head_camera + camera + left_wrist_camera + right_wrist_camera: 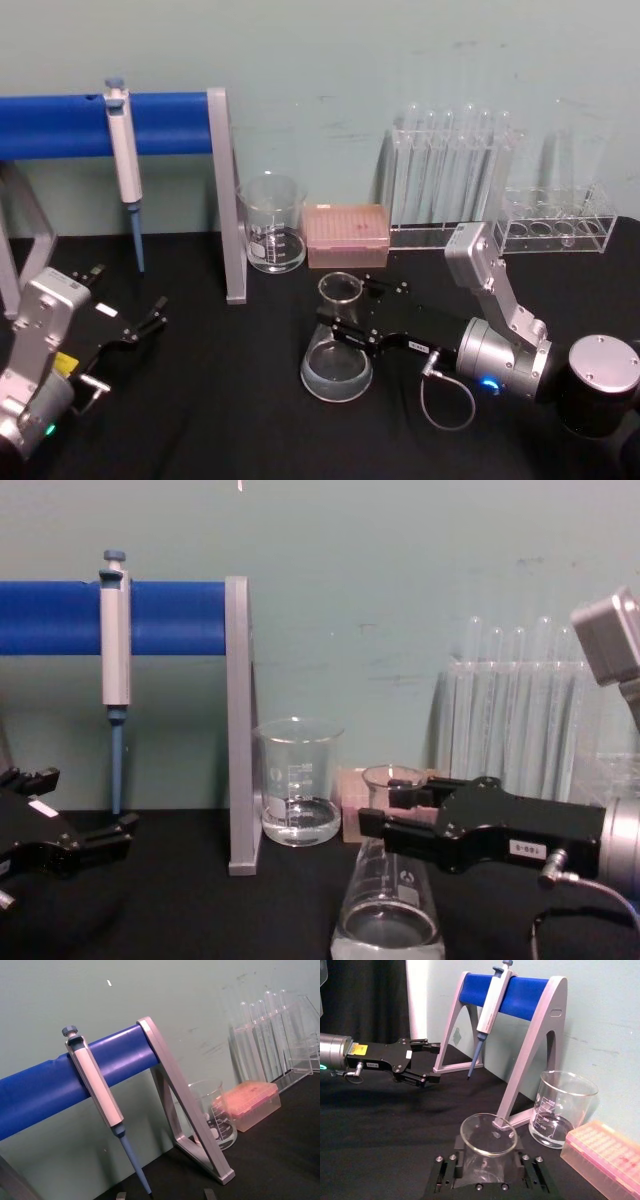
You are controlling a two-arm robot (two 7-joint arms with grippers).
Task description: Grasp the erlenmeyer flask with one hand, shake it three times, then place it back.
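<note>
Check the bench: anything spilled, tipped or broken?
Nothing stands out. The erlenmeyer flask stands upright, right claw around its neck; beaker upright, pipette hanging on its stand, no liquid on the table. Left claw parked, open.

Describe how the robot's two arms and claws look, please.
The left arm and right arm are silver-grey metal. The left claw and right claw are black, with two flat fingers each. The right claw bears a white label with digits; a thin grey cable loops by its wrist.
</note>
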